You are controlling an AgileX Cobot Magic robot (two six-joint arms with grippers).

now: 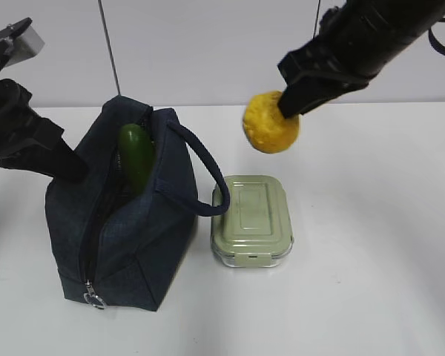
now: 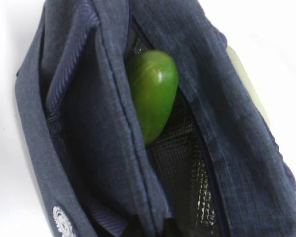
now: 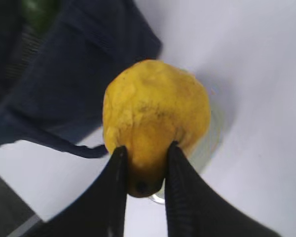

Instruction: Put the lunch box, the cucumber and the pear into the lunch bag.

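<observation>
We are viewing a brightly, evenly lit scene; the white tabletop (image 1: pixel 371 245) is washing out toward glare, and shadows are lying soft. A highlight is gleaming on the smooth dark green cucumber (image 2: pixel 153 98). In the right wrist view, the lumpy yellow pear (image 3: pixel 155 116) and the dark navy fabric bag (image 3: pixel 64 74) are blurring.

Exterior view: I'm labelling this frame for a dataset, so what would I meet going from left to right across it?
Left gripper → cucumber standing in the lunch bag → lunch box → pear held in the right gripper.
</observation>
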